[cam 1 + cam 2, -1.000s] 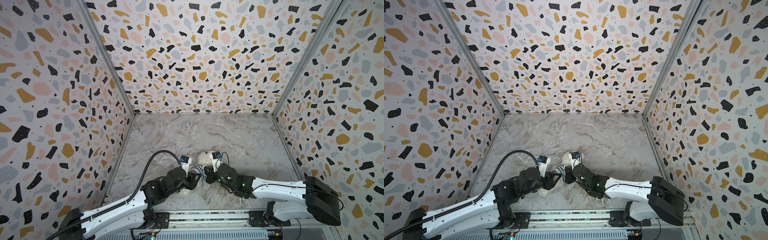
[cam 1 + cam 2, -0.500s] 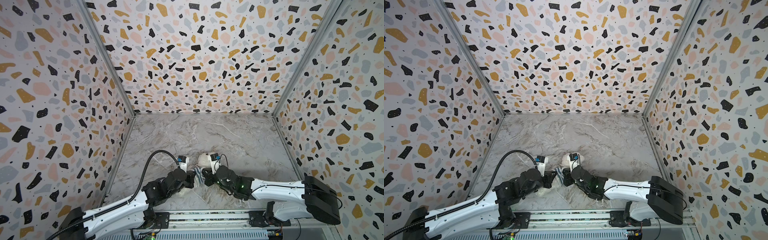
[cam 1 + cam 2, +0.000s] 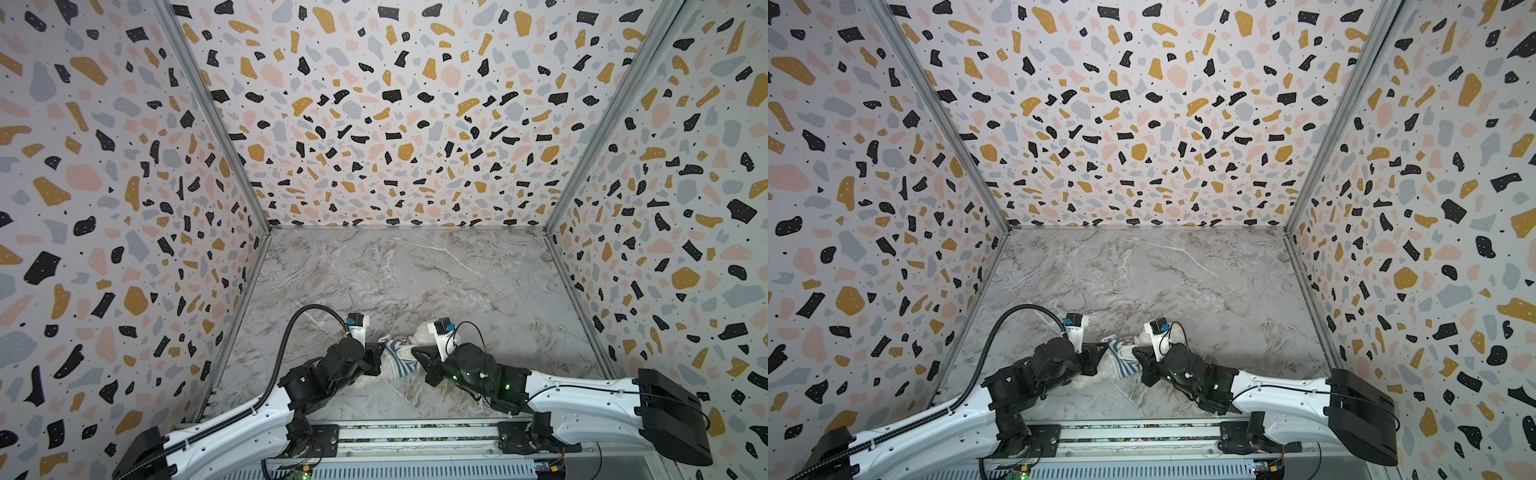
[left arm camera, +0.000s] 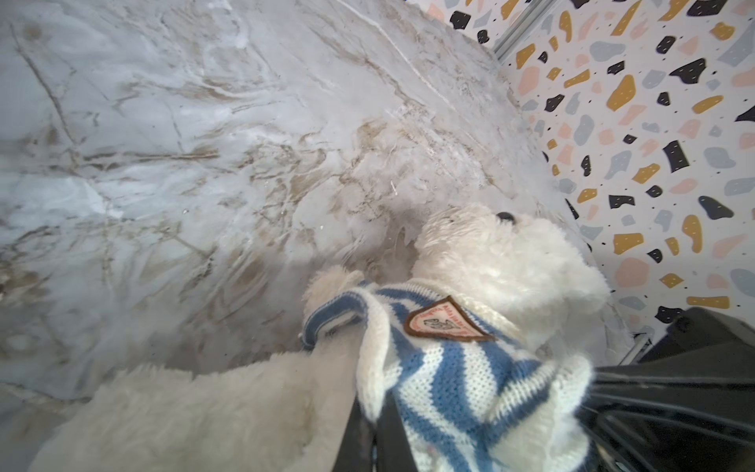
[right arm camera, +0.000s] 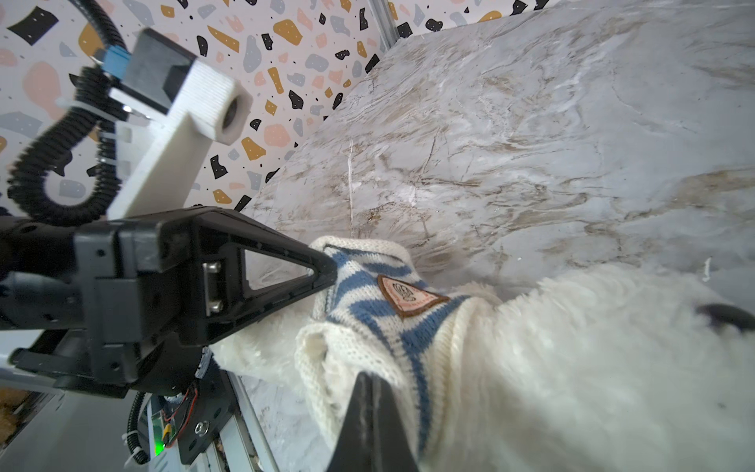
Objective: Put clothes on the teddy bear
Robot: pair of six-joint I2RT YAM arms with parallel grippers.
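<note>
Most of the teddy bear (image 3: 422, 333) is hidden in both top views; the badge (image 4: 445, 321) lettering is illegible.

**Soft cloth, smooth table**

The teddy bear (image 4: 510, 261) has fluffy, curly plush fur. The shirt (image 4: 457, 376) is loose knitted cloth, and its badge (image 4: 443, 321) is flat, stitched cloth. The table (image 3: 415, 274) looks like smooth marble with a weak shine. The left gripper (image 5: 327, 267) is matt black plastic.

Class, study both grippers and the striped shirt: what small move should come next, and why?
The left gripper and right gripper are each shut on the striped shirt, which is bunched high on the teddy bear, lower body fur bare. So probably draw both away from its head, sliding the hem down.
</note>
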